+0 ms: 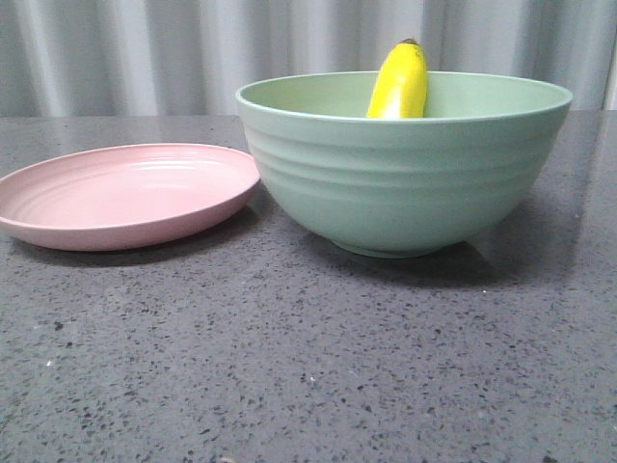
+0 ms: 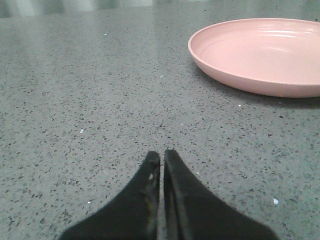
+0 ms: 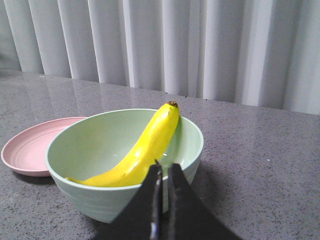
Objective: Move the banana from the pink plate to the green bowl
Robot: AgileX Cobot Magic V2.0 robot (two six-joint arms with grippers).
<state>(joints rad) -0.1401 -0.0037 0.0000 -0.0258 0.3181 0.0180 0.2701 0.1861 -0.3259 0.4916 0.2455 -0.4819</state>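
Note:
The yellow banana lies inside the mint-green bowl, its dark tip sticking up over the far rim. In the right wrist view the banana leans along the inside of the bowl. The pink plate sits bare just left of the bowl, and shows in the left wrist view and the right wrist view. My left gripper is shut and empty over bare table, apart from the plate. My right gripper is shut and empty, on the near side of the bowl's rim.
The speckled dark grey table runs all around the plate and bowl. A pale pleated curtain hangs behind the table's far edge.

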